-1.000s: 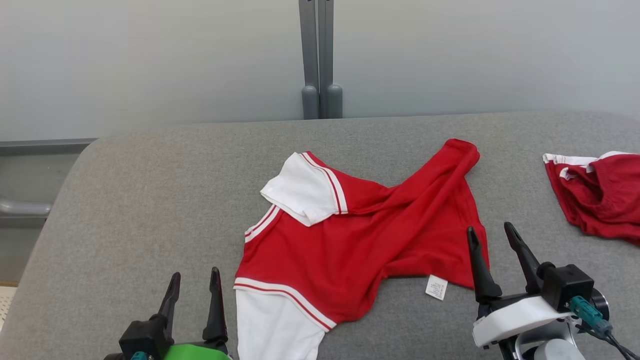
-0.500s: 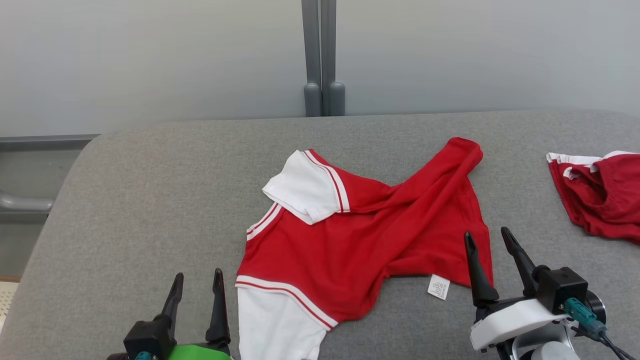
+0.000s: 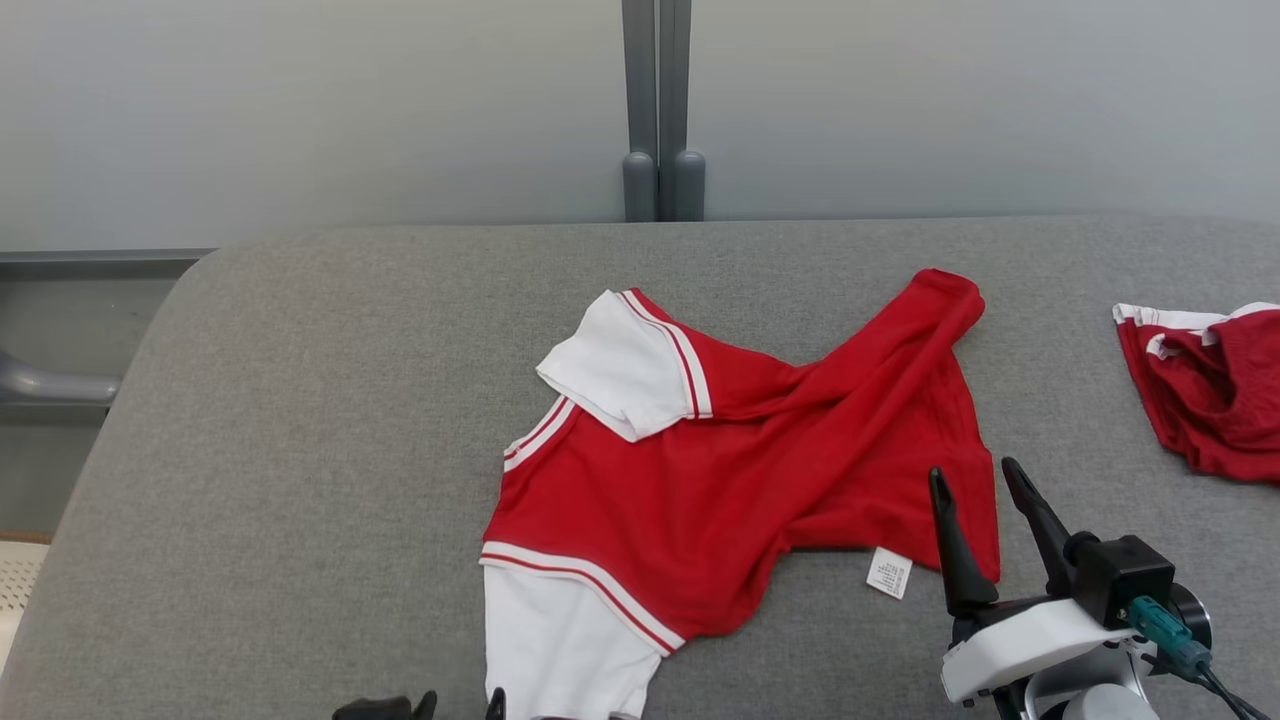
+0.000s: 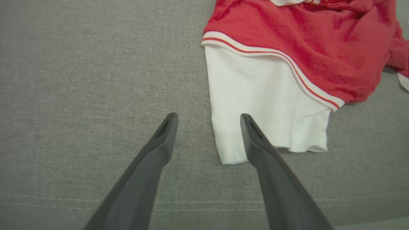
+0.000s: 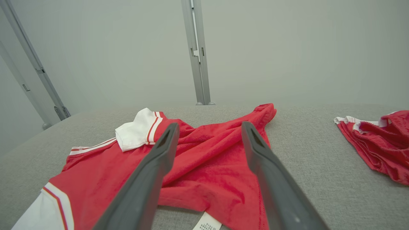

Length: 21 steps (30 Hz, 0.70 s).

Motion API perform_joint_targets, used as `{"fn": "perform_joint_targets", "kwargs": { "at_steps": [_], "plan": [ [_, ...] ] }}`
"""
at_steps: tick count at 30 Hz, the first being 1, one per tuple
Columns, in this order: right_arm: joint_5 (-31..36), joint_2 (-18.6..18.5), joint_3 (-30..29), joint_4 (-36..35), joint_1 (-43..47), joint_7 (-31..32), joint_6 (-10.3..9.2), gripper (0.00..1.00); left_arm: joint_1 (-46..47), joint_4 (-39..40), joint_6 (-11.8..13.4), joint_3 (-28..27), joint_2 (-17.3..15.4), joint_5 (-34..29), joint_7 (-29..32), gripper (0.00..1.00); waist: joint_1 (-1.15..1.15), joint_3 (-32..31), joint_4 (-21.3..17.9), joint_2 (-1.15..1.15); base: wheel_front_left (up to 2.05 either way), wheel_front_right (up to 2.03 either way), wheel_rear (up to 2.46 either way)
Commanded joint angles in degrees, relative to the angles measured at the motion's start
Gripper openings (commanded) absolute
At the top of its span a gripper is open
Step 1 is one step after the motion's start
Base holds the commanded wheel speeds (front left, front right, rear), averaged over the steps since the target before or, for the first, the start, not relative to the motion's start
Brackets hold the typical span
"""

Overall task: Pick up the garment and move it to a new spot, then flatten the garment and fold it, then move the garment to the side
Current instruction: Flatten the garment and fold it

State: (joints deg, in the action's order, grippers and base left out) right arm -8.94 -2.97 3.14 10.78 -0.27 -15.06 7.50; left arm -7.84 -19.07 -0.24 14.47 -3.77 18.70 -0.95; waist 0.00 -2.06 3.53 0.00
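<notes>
A red garment (image 3: 740, 470) with white sleeves lies crumpled on the grey padded table (image 3: 300, 420); one side is twisted over toward the back. My left gripper (image 4: 208, 116) is open, low over the table at the end of the near white sleeve (image 4: 255, 95), with one finger over the sleeve's edge. Just its tips (image 3: 460, 705) show at the bottom of the head view. My right gripper (image 3: 973, 470) is open above the garment's (image 5: 204, 166) right hem, beside a white label (image 3: 888, 575). Nothing is held between either pair of fingers.
A second red-and-white garment (image 3: 1210, 400) lies bunched at the table's right edge. A grey post (image 3: 660, 110) stands against the wall behind the table. The table's rounded left edge (image 3: 120, 400) drops off toward the floor.
The head camera has shifted a little. My left gripper has dropped back to the bottom edge of the head view. My right gripper has stayed at the garment's hem. Both stay open.
</notes>
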Motion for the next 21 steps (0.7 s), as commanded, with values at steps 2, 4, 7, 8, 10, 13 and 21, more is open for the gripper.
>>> {"fn": "perform_joint_targets", "kwargs": {
  "at_steps": [2,4,7,8,10,13,21],
  "plan": [
    [0.04,0.01,0.00,0.24,-0.45,-0.15,-0.02,1.00,-1.04,-0.04,-0.39,0.80,-0.42,0.84,2.34,1.00,0.00,0.10,-0.03,0.00,0.00,0.00,0.00],
    [0.00,0.02,0.04,0.29,-0.67,-0.15,-0.02,1.00,-1.12,0.29,-0.67,1.30,-0.32,1.27,3.58,1.00,0.00,0.19,-0.17,0.00,0.00,0.00,0.00],
    [-0.10,0.03,0.37,0.39,-0.98,-0.15,-0.02,1.00,-0.95,-0.21,-0.03,1.87,-0.31,1.20,5.27,1.00,0.00,0.45,-0.90,0.00,0.00,0.00,0.00],
    [-0.11,0.03,0.37,0.38,-1.06,-0.15,-0.02,1.00,-0.77,-0.51,0.19,1.92,-0.32,1.16,5.52,1.00,0.00,0.55,-1.15,0.00,0.00,0.00,0.00],
    [-0.11,0.02,0.29,0.26,-1.13,-0.15,-0.02,1.00,-0.21,-1.09,0.31,2.05,-0.23,1.42,5.94,1.00,0.00,0.70,-1.62,0.00,0.00,0.00,0.00],
    [0.09,0.02,0.10,0.18,-1.14,-0.15,-0.02,1.00,0.51,-2.05,0.92,2.02,-0.12,1.72,6.66,1.00,0.00,0.98,-2.42,0.00,0.00,0.00,0.00],
    [0.48,0.04,-0.28,0.00,-0.86,-0.15,-0.02,1.00,1.55,-4.73,1.43,2.15,0.06,2.70,6.53,0.42,0.00,1.30,-3.78,0.00,0.00,0.00,0.00]
  ]
}}
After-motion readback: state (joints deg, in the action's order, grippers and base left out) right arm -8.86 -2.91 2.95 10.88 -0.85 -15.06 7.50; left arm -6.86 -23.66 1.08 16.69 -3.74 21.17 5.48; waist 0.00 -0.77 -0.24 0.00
